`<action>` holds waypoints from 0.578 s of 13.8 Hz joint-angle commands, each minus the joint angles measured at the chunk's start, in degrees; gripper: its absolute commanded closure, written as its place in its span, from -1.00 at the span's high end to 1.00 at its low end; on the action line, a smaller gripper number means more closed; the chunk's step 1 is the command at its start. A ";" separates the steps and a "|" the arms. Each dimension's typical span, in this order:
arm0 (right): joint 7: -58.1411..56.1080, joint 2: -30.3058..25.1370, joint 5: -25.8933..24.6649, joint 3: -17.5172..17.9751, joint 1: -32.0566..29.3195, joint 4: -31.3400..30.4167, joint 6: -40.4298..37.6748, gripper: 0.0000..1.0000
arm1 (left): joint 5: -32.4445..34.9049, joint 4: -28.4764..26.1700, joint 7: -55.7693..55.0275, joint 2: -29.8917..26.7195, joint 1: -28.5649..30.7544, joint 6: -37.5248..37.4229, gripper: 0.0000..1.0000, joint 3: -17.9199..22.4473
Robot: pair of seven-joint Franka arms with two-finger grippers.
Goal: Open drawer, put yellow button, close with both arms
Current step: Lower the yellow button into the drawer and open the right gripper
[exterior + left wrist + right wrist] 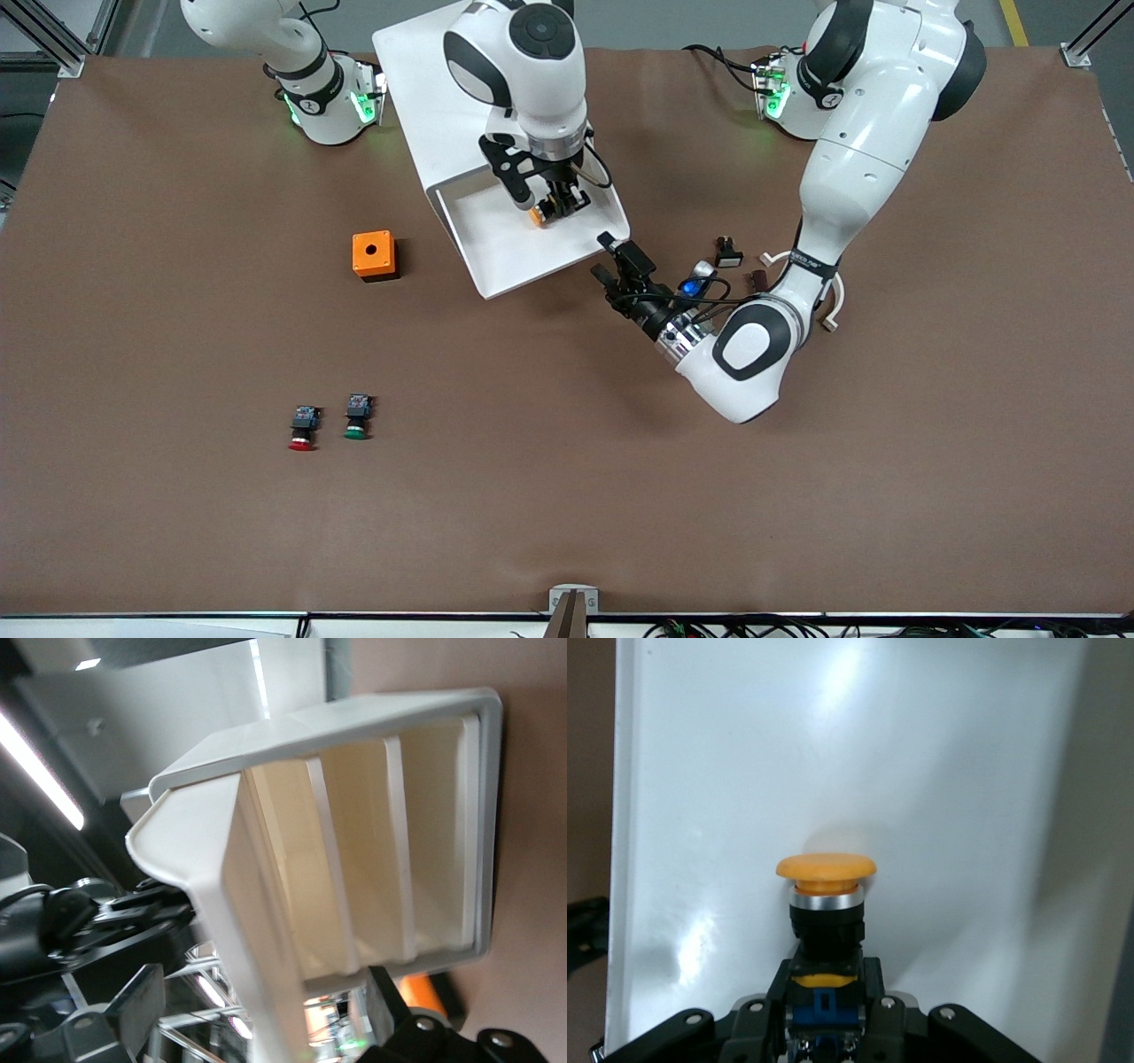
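Right wrist view shows the right gripper (824, 1010) pinching the yellow button (825, 904) by its black and blue body, so the yellow cap points away from the wrist toward the white floor of the drawer (966, 771). Holding it by the body keeps the cap clear of the fingers and should let it drop cleanly once they part. In the front view this gripper (554, 206) hangs over the pulled-out drawer (496, 266), inside its rim, so the button (537, 214) looks ready for release rather than already resting there.

Just beside the drawer's front corner sits the left gripper (620, 257), apparently waiting there to help push it shut; its fingers are spread. Its wrist view looks straight at the drawer's rim (483, 815), with the lower trays showing beneath.
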 commanded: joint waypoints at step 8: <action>-19.86 1.68 -1.60 -1.03 -4.94 11.56 -12.26 1.00 | 2.55 8.39 41.32 -3.07 -1.23 -0.38 1.00 7.51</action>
